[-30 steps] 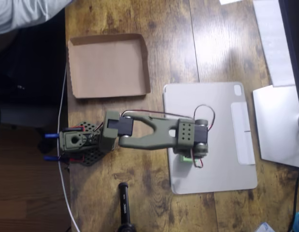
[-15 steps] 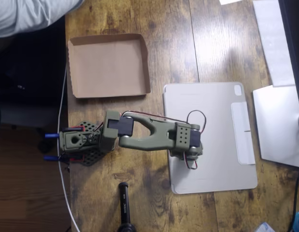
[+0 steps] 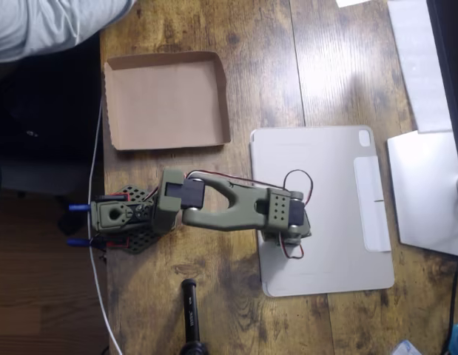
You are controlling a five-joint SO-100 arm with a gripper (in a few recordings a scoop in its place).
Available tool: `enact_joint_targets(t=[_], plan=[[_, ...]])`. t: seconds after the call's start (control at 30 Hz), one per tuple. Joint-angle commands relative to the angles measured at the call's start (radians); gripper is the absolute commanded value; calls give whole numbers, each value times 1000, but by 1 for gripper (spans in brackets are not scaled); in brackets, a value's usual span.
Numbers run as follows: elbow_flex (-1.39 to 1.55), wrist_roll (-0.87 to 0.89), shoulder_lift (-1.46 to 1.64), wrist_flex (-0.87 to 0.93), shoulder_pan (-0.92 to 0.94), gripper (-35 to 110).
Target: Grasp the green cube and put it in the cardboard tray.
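Arm: we see the olive-green arm (image 3: 229,211) reaching from its black base (image 3: 125,220) at the left of the overhead view out toward the right, its wrist end lying over the left part of the grey tablet (image 3: 339,185).

Claw: the gripper (image 3: 286,238) hangs beneath the wrist block, tucked under the arm's own body; we cannot tell whether its fingers are apart, together or clamped on anything.

Green cube: we cannot make it out at the gripper (the wrist covers that spot from above), so we cannot say where it sits.

Cardboard tray: the cardboard tray (image 3: 114,103) lies on the wooden table (image 3: 265,66) above the arm's base in the picture, well apart from the gripper, its flat brown bottom bare.

Wires: a thin red-and-black loop (image 3: 297,177) curls over the wrist, above the tablet.

Edges: we note a person's pale sleeve (image 3: 51,26) at the top left corner.
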Motion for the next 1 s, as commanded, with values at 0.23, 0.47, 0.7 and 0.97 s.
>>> enact_joint_targets(t=[0.23, 0.47, 0.7, 0.97], plan=[[29, -26, 49, -25, -21, 3], [-80, 87, 86, 221, -311, 2], [-265, 259, 166, 486, -704, 3], [-166, 387, 356, 571, -1229, 4]])
